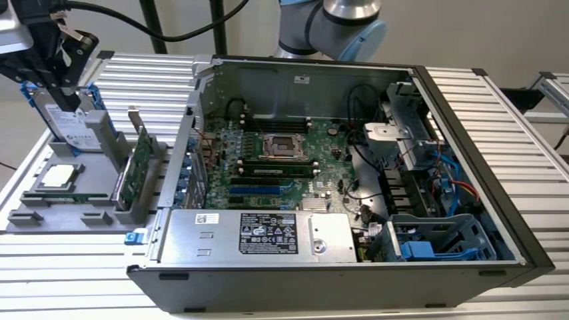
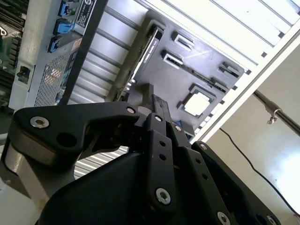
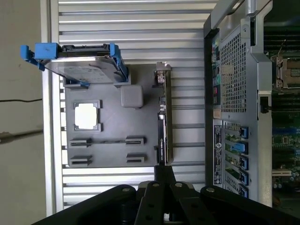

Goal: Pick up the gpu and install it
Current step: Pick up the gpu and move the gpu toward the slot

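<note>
An open desktop computer case (image 1: 311, 287) lies on its side on a slatted metal table (image 1: 498, 120), with its motherboard (image 1: 276, 173) facing up. Just beside the case, toward the exterior view's left, sits a grey parts holder (image 1: 53, 217). The gpu (image 1: 142, 167) stands on its long edge in a slot of that holder, on the side nearest the case. Its green face shows and its silver bracket is at one end. It has not been picked up. A silver hard drive (image 1: 73, 133) in a blue frame and a square processor chip (image 1: 58, 175) share the holder.

The robot's black gripper (image 3: 164, 177) hangs above the holder, touching nothing. In the first wrist view its tip lines up with one end of the card's thin upper edge. The two fingers look drawn close together, with nothing between them.

The step in hand appears to be the approach for the grasp. To do it well, I judge that the fingers need to part wider than the card is thick. They should then straddle the board squarely across its thin edge and come down straight, clear of the bracket and the hard drive. A skewed or off-centre pinch could tilt the card in its slot or jam it on the way up.
</note>
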